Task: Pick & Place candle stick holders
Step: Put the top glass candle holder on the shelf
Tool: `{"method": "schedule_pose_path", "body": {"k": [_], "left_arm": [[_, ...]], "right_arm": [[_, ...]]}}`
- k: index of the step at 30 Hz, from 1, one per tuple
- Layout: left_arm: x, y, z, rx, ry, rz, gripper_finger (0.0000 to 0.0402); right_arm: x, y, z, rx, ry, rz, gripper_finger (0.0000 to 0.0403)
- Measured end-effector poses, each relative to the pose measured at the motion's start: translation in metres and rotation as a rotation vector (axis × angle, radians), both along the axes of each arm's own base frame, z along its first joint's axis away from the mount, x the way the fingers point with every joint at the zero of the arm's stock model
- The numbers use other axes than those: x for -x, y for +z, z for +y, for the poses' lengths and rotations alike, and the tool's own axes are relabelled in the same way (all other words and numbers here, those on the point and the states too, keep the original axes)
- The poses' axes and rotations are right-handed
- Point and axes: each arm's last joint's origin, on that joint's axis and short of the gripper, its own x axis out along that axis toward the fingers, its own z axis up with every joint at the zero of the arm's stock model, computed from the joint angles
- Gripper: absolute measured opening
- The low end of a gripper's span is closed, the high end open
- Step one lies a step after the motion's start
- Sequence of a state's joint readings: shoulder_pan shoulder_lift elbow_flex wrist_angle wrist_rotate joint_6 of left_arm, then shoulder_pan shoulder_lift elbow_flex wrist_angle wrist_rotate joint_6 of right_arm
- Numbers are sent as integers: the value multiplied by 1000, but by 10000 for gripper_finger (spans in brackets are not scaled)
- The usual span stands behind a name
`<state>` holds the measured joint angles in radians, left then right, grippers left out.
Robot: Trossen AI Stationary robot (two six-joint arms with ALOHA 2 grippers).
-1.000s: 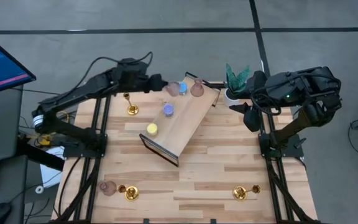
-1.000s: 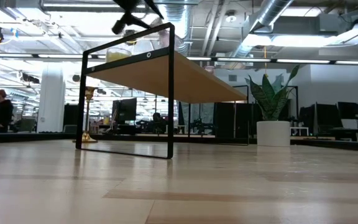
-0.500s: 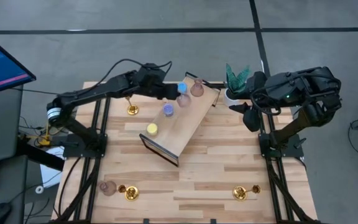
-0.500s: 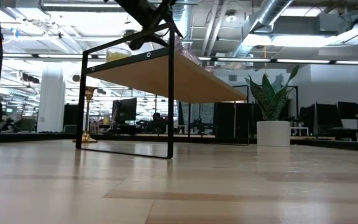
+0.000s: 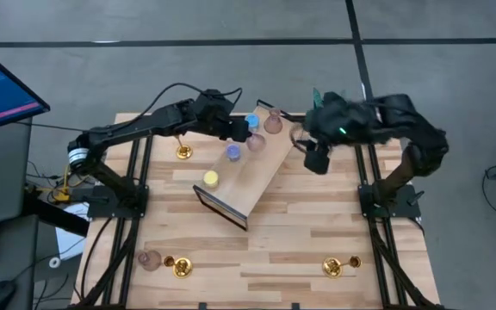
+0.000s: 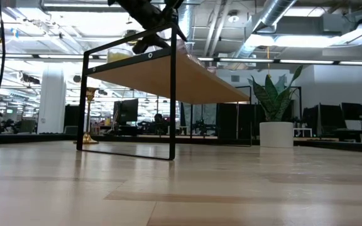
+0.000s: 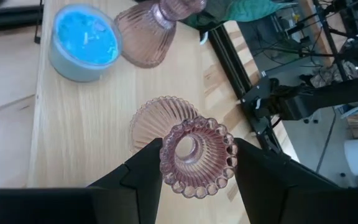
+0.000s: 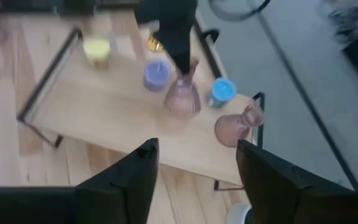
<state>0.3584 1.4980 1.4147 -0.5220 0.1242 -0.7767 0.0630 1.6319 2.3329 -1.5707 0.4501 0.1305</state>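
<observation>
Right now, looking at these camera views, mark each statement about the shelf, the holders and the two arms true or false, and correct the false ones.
1. The left gripper is shut on a pink holder over the wooden shelf. True.
2. The blue holder lies on the table. False: it stands on the shelf.
3. The right gripper holds a gold holder. False: its fingers are open and empty.
4. A yellow holder stands near the shelf's front end. True.
5. Every gold holder is on the shelf. False: gold holders remain on the table.
</observation>
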Motion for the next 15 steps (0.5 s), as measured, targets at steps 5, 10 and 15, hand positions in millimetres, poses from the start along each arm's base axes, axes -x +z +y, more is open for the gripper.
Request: {"method": "schedule_pose_path", "body": {"k": [5,10,15], "left_arm": [[6,7,-2,-15,-11,-17,171],[9,13,-6,-26,-22,-41,171],[11,15,-7,-26,-26,-50,171]], "right_arm": [[-15,-11,-36,-81,88,91,256],[-32,-22,-61,-144,201,120,283],[-56,-37,-81,-155,280,127,286]]}}
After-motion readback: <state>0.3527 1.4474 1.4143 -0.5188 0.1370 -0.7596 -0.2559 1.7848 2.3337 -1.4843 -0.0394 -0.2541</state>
